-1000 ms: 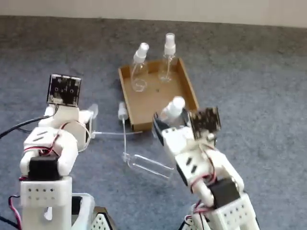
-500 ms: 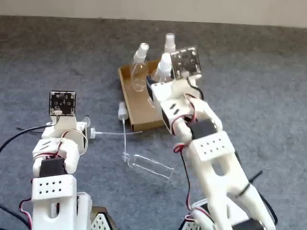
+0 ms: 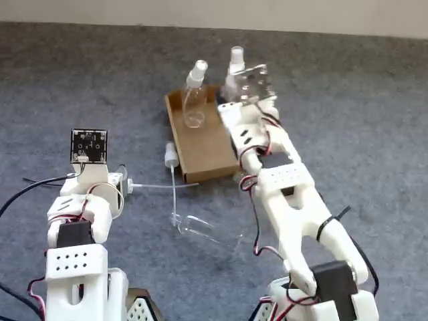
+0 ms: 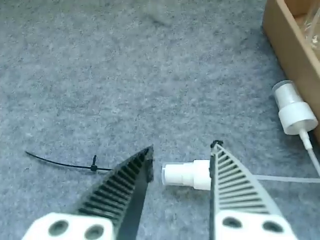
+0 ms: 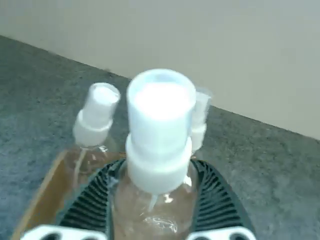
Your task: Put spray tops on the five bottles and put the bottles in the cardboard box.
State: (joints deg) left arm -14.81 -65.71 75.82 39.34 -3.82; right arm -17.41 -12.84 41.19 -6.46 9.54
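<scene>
An uncapped bottle (image 3: 208,231) is lying nearest on the carpet (image 3: 100,80), and the left gripper (image 4: 182,150) is hanging, jaws apart, astride a loose spray top (image 4: 187,175). Beyond, the right gripper (image 5: 156,195) is clamping a capped bottle (image 5: 160,115) over the cardboard box (image 3: 200,147), where two finished bottles (image 3: 194,100) are standing, seemingly done.

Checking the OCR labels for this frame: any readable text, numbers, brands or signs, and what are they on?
No readable text, number or sign in any view.
cardboard box: plain, no print visible.
bottle in the right gripper: clear, no label visible.
left arm's circuit board: small marks, too small to read.
</scene>
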